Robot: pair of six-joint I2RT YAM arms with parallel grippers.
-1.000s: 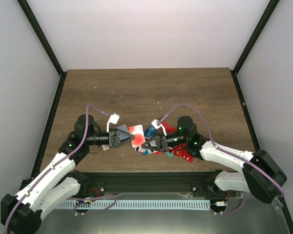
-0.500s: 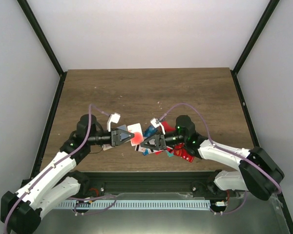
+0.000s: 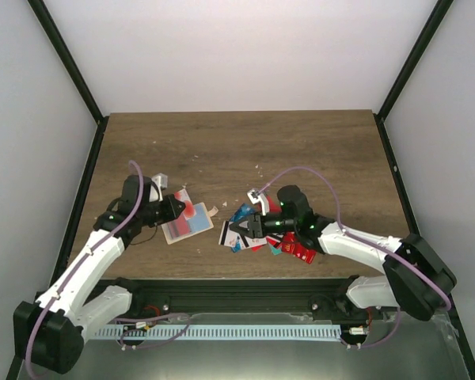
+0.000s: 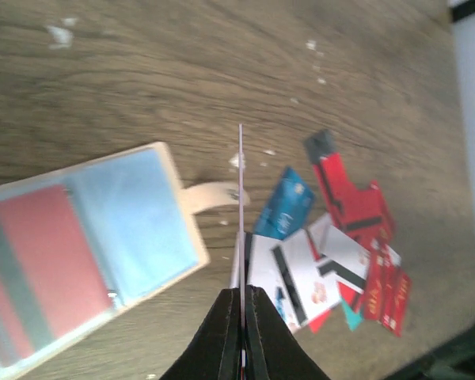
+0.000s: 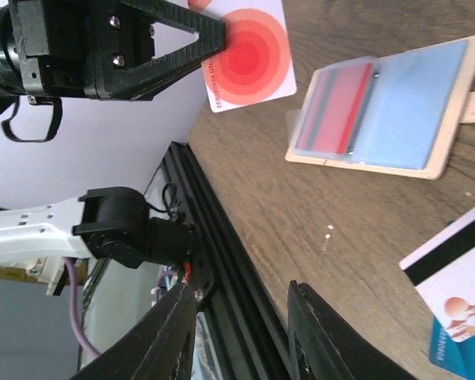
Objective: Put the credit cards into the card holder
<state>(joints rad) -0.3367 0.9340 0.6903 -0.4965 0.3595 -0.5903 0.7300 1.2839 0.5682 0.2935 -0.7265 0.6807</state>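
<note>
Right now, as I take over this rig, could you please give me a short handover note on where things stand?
Left gripper: shut on a white card with a red target, held on edge above the table, beside the holder.
Right gripper: open and empty, raised above the heap's left edge.
Card holder: lying open on the table, left of centre; red card visible in one pocket.
Credit cards: loose heap to the right of the holder.
Done: holder opened, at least one card in, another picked up.
Left: slot the held card, then work through the heap.
</note>
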